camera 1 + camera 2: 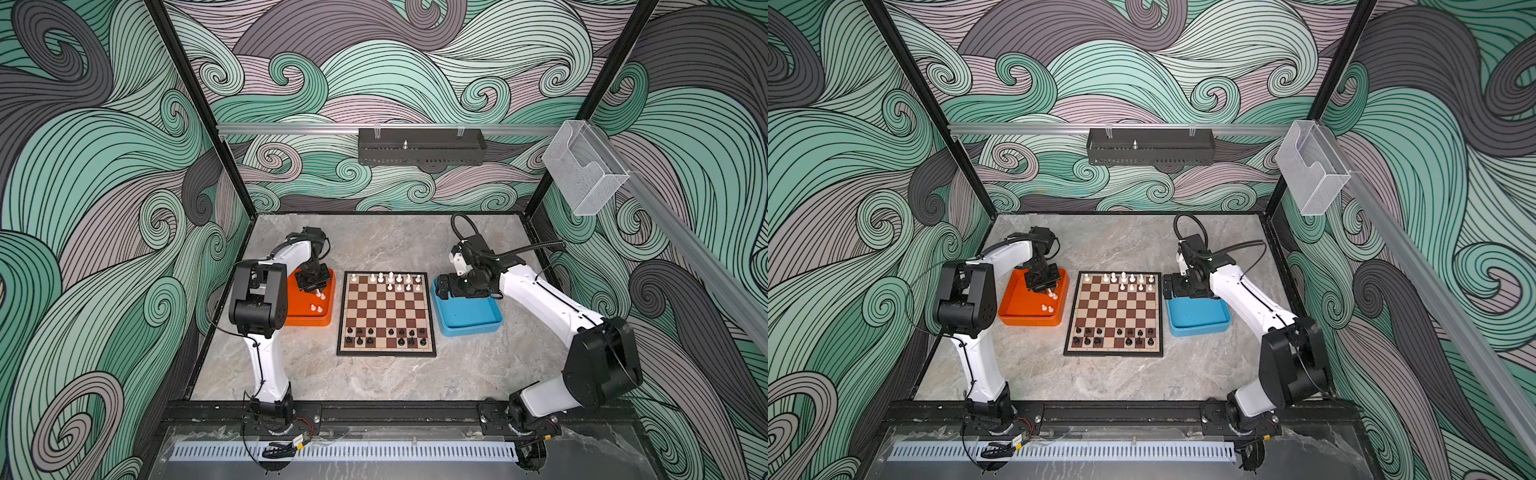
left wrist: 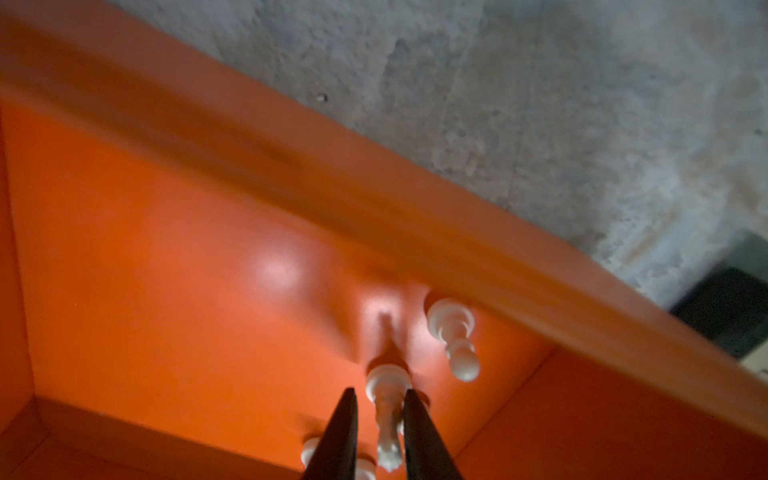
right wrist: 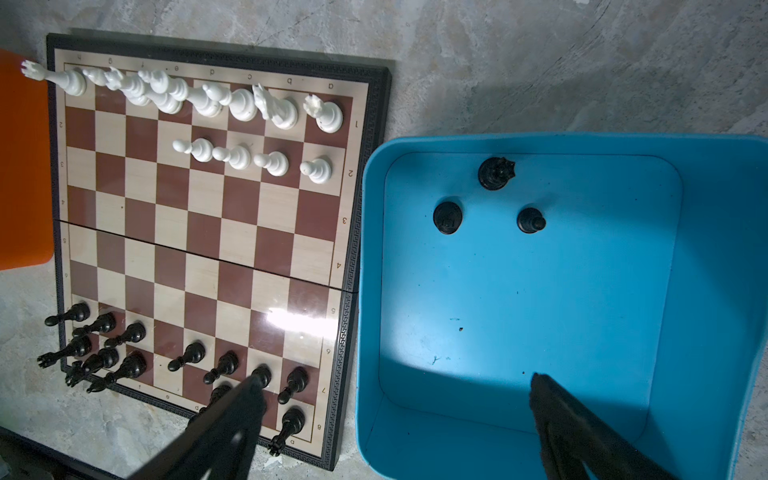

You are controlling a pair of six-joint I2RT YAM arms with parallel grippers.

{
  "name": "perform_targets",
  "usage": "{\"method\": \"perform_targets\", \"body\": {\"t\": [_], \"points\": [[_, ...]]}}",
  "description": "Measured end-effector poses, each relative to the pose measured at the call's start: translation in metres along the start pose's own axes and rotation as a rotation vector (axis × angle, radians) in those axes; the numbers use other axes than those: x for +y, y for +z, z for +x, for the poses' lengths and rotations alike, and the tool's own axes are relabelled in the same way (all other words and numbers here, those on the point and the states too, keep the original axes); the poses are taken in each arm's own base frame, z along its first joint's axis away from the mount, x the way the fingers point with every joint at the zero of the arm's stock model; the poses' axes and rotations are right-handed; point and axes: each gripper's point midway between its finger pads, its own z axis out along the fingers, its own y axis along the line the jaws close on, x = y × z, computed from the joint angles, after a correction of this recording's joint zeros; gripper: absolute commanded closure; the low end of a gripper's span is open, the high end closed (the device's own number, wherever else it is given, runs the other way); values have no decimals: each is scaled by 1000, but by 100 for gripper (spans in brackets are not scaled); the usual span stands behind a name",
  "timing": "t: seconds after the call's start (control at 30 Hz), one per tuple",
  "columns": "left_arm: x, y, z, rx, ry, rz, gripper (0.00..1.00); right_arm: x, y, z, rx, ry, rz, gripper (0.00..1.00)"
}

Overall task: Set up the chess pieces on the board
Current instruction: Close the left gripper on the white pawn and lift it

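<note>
Now narrow around small white plastic knight [image 2: 386,388], upright between left claw [image 2: 379,392] tips; grip unsure; right claw [image 3: 395,379] wide.

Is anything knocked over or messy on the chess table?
Nothing looks fallen or spilled. The board is just unfinished: the white pawns fill only half their row, and three black pieces stand waiting in the blue tray.
</note>
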Motion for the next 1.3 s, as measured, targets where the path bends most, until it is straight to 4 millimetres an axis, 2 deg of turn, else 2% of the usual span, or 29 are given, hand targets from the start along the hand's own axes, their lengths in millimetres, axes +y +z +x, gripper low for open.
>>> {"method": "perform_targets", "body": {"t": [0.17, 0.6, 1.0, 1.1, 1.2, 1.3], "points": [[1, 1, 0, -1, 1, -5, 79, 0, 0, 0, 0, 0, 0, 0], [2, 1, -2, -8, 24, -16, 94, 1, 1, 0, 3, 1, -8, 0], [10, -4, 3, -2, 62, -59, 99, 2, 1, 1, 7, -3, -14, 0], [12, -18, 6, -15, 87, -82, 99, 2, 2, 1, 8, -8, -13, 0], [5, -48, -2, -74, 119, -83, 99, 1, 3, 1, 11, -9, -12, 1], [-12, -84, -10, -153, 159, -46, 99, 1, 4, 1, 14, -10, -11, 0]]}}
